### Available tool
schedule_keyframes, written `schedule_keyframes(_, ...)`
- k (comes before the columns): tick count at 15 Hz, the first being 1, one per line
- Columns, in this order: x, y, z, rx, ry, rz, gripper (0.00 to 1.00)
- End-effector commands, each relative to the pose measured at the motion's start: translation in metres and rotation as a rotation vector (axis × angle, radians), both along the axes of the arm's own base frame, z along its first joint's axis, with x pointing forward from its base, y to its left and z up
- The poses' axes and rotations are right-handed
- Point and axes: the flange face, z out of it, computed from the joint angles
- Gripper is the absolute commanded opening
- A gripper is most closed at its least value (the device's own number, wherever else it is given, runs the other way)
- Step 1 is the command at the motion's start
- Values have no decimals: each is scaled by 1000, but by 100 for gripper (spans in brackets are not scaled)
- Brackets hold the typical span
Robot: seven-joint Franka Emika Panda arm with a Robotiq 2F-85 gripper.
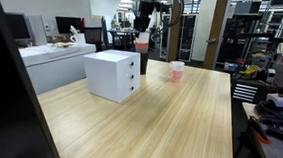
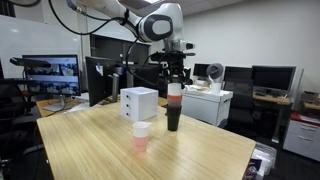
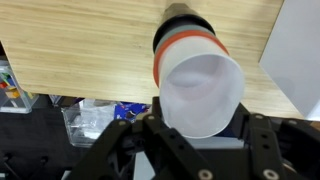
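Observation:
A stack of cups stands on the wooden table (image 2: 200,150): a black cup (image 2: 174,121) at the bottom, an orange-red cup (image 2: 174,98) on it and a translucent white cup (image 3: 203,92) on top. My gripper (image 2: 174,76) comes down from above and is shut on the white cup's rim. In the wrist view the white cup fills the space between the black fingers (image 3: 262,140), with the orange band (image 3: 163,58) and black cup (image 3: 185,14) beyond it. The stack (image 1: 142,49) and gripper (image 1: 142,23) also show at the table's far side in an exterior view.
A white three-drawer box (image 1: 113,74) (image 2: 139,102) sits on the table next to the stack. A small pink-and-white cup (image 1: 176,73) (image 2: 141,136) stands apart nearer the table's middle. Desks, monitors and shelving surround the table.

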Motion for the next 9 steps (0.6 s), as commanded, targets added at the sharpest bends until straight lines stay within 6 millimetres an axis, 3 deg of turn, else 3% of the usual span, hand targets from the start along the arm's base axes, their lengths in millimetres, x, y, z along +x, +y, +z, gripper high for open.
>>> schedule_keyframes(1,-4,3,14,-1,11,4,39)
schedule_keyframes(9,-3,4,19,-6,2,6,39)
